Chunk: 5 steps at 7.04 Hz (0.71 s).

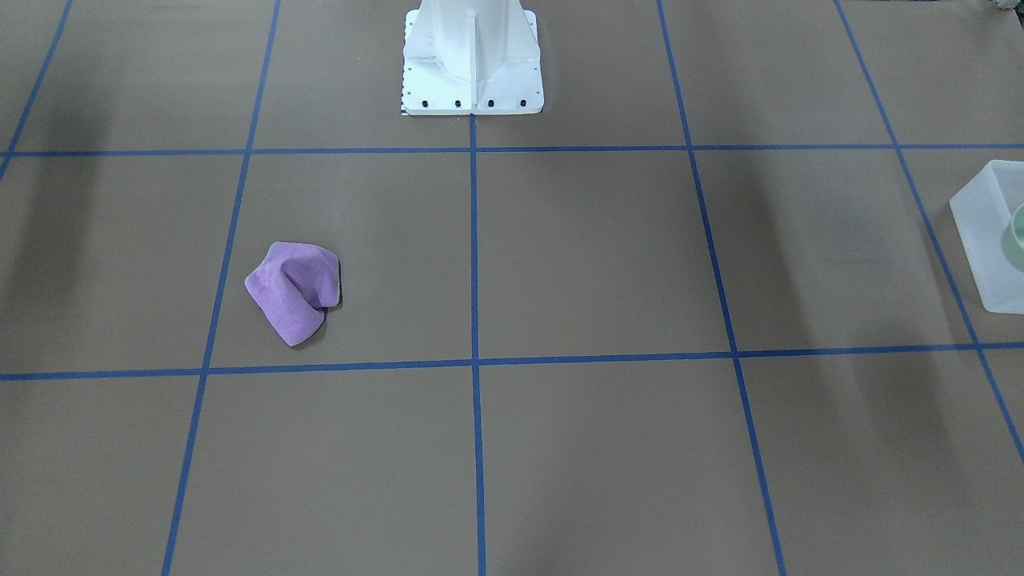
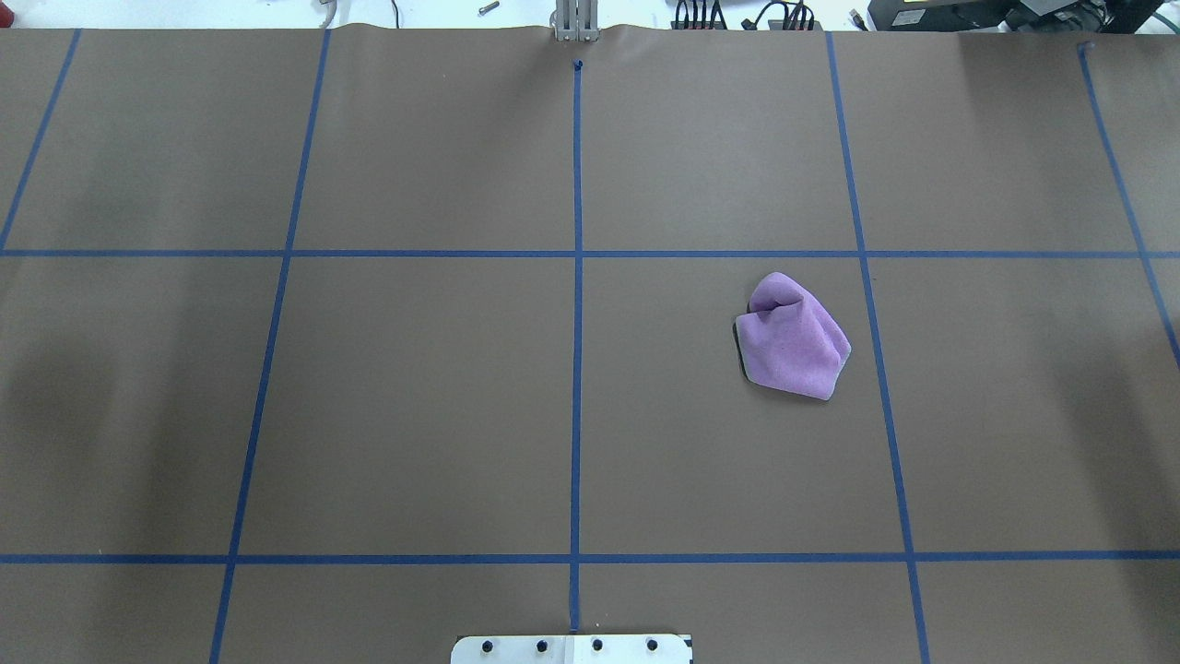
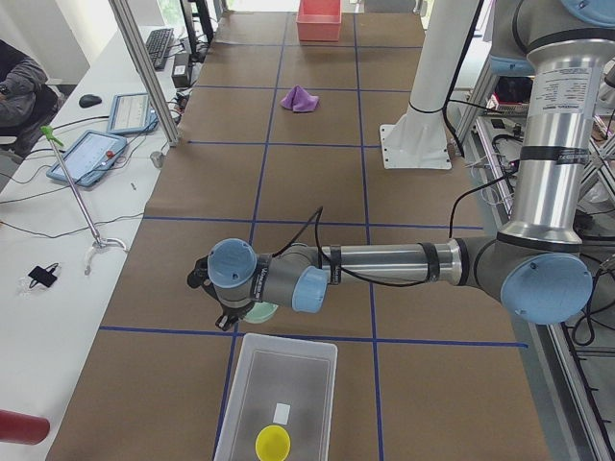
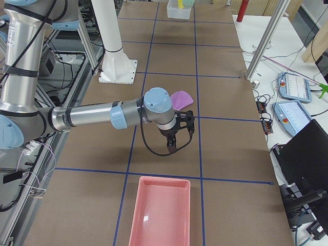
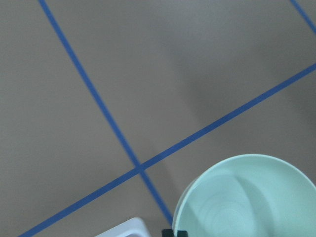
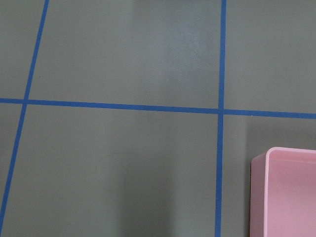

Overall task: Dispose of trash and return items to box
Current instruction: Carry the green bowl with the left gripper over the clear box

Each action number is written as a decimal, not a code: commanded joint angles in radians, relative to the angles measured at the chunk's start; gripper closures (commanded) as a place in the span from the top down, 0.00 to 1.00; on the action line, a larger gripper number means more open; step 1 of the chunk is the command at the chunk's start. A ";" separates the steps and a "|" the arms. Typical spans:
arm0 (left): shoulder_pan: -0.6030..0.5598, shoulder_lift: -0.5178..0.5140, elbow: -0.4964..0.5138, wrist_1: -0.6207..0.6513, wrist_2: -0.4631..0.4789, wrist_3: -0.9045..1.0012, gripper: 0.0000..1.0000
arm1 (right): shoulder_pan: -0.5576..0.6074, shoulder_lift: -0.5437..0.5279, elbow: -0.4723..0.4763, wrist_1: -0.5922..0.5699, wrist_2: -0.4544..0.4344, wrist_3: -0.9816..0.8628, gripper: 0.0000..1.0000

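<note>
My left gripper (image 3: 229, 315) holds the pale mint-green bowl (image 3: 259, 311) by its rim, just beyond the near end of the frosted white box (image 3: 279, 389). In the left wrist view the bowl (image 5: 247, 200) fills the lower right, with a dark fingertip (image 5: 174, 232) at its rim and a box corner (image 5: 126, 228) below. The yellow cup (image 3: 272, 442) stands inside the box. My right gripper (image 4: 178, 137) hangs above the bare table near the pink bin (image 4: 160, 210); I cannot tell whether it is open or shut.
A crumpled purple cloth (image 2: 793, 339) lies on the brown table, on my right half; it also shows in the front view (image 1: 294, 290). The box's edge (image 1: 984, 240) shows at the front view's right. The white robot base (image 1: 472, 60) stands at the table's rear middle.
</note>
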 commanded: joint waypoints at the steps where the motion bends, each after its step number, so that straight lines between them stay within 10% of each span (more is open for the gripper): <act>1: -0.087 0.004 0.134 0.053 0.039 0.297 0.00 | -0.006 0.000 0.001 0.002 0.000 0.000 1.00; 3: -0.093 0.009 0.214 -0.003 0.038 0.275 0.00 | -0.009 0.002 0.001 0.002 -0.001 0.000 1.00; 5: -0.083 0.003 0.418 -0.410 0.039 -0.018 0.00 | -0.009 0.006 0.001 0.002 -0.003 0.000 1.00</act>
